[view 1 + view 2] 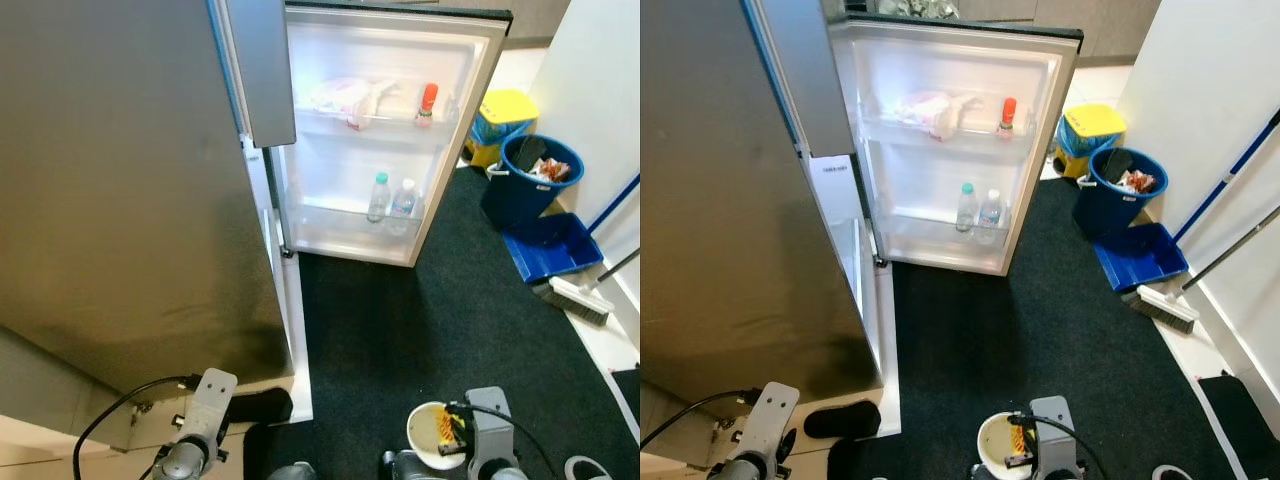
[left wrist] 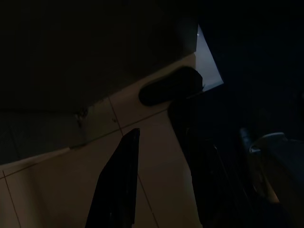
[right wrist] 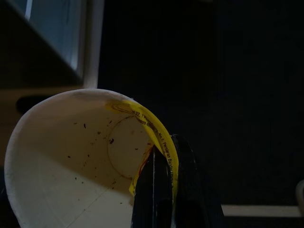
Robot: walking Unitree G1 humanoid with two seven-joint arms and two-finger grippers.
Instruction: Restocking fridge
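Note:
The grey fridge (image 1: 120,180) stands at my left with its door (image 1: 380,130) swung open ahead. The door's lower shelf holds two clear water bottles (image 1: 390,198). On its upper shelf are a red-capped bottle (image 1: 427,103) and a pale plastic bag (image 1: 345,97). Low in front of me, my right gripper (image 3: 164,152) is shut on the rim of a white paper cup (image 3: 71,156) with a yellow label; the cup (image 1: 432,432) looks empty. My left gripper (image 2: 156,128) hangs open over the tile floor beside the fridge.
Black carpet (image 1: 420,320) covers the floor before the door. Along the white wall at right stand a blue bucket (image 1: 540,180) with rubbish, a yellow bin (image 1: 503,115), a blue dustpan (image 1: 550,248) and a broom (image 1: 580,298). A black slipper (image 1: 262,405) lies by the fridge's corner.

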